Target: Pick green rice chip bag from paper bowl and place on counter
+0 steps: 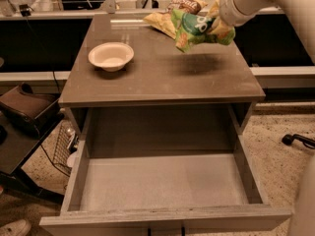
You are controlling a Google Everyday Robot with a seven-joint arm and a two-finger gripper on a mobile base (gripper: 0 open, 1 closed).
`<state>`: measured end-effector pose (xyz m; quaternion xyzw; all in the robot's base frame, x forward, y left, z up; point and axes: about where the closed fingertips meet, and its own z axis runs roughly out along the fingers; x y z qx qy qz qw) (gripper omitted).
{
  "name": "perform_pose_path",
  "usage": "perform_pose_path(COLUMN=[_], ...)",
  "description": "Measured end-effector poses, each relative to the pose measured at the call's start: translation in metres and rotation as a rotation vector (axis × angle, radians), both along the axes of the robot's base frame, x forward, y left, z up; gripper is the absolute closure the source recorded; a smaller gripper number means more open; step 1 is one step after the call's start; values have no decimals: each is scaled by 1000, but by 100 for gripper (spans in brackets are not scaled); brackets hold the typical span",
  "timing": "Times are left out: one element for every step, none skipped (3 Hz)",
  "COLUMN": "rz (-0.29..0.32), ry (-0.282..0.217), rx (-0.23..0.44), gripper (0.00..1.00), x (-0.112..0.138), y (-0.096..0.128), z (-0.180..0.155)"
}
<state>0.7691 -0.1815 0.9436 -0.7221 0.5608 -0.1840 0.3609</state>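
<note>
The gripper (pixel 217 24) hangs above the counter's (pixel 162 80) far right part, clamped on the green rice chip bag (pixel 193 28), which is lifted clear of the surface. The empty paper bowl (pixel 111 56) sits well to the gripper's left. A yellow-and-brown chip bag (pixel 170 14) lies just behind the gripper. The open drawer (pixel 162 181) is below.

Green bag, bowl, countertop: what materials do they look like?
Green rice chip bag, held above the counter by the gripper: crinkled glossy film, likely plastic. Paper bowl: matte off-white, thin rim, probably pressed paper. Counter: matte grey-brown with faint sheen, maybe laminate.
</note>
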Motion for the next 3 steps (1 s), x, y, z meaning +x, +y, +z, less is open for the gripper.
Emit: perform_pose_path(rz=[-16,-18,-14], ry=[-14,-13,-7], rx=[3,5,5], gripper=[74,51,20], x=[0,1,2], y=[-11,-12,-9], z=[-4,-6,-11])
